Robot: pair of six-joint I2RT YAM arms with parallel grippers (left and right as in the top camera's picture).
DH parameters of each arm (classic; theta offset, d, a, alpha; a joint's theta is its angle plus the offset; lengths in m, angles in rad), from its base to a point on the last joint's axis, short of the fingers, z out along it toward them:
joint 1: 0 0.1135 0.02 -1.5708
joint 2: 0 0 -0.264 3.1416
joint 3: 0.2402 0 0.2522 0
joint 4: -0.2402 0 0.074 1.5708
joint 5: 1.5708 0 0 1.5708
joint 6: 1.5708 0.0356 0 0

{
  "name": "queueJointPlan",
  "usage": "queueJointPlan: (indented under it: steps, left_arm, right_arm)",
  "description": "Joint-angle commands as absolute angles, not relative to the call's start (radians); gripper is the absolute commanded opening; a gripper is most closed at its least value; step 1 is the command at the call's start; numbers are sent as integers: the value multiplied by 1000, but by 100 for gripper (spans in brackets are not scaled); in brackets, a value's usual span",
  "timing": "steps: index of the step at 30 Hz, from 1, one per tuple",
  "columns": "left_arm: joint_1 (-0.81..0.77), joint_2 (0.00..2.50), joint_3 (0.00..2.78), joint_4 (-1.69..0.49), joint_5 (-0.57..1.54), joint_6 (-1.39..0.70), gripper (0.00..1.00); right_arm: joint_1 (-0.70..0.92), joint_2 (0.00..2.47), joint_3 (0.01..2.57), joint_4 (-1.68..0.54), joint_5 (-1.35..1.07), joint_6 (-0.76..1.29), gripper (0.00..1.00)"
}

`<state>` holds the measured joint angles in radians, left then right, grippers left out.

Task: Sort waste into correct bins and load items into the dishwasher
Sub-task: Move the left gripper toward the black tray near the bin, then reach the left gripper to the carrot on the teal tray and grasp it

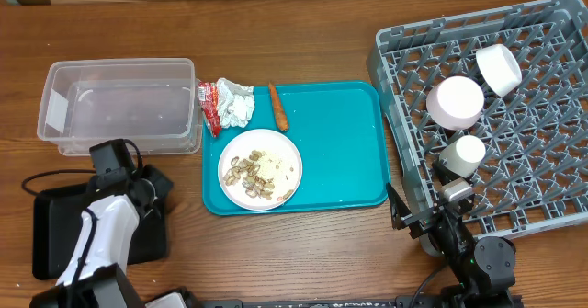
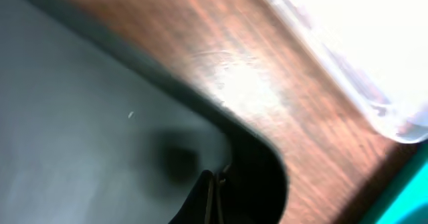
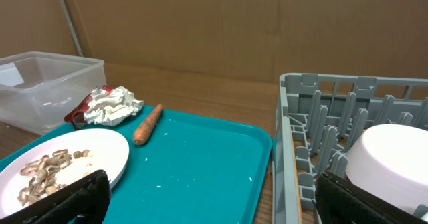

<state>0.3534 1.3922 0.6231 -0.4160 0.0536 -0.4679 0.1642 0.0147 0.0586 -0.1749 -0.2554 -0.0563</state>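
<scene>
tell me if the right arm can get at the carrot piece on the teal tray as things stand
Probably yes. The right gripper is open and faces the carrot piece across bare teal tray, with nothing standing between them. The white plate and crumpled tissue lie off to one side.

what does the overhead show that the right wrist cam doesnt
Only overhead: the flat black rectangular tray and the white-and-black left arm over it. Only right wrist: the upright face of the brown cardboard backdrop. Both: clear rectangular plastic tub, teal serving tray, round white plate of beige food scraps, thin orange carrot-like piece, crumpled white tissue, grey plastic dish rack.
</scene>
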Motion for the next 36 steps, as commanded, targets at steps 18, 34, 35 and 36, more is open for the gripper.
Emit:
queueJointPlan:
  steps: [18,34,35,36]
  left_arm:
    - [233,1331,822,-560,233,-422,10]
    - [-332,1549,1318,-742,-10,-315,56]
    - [-353,1590,1319,-724,-11,-331,56]
    - [-370,1630,1322,-703,-11,-348,56]
  right_arm:
    - [160,3,53,-168,-255,-52,100]
    - [160,3,53,-169,-255,-52,100]
    - [160,3,53,-169,-255,-52,100]
    - [160,3,53,-169,-255,-52,100]
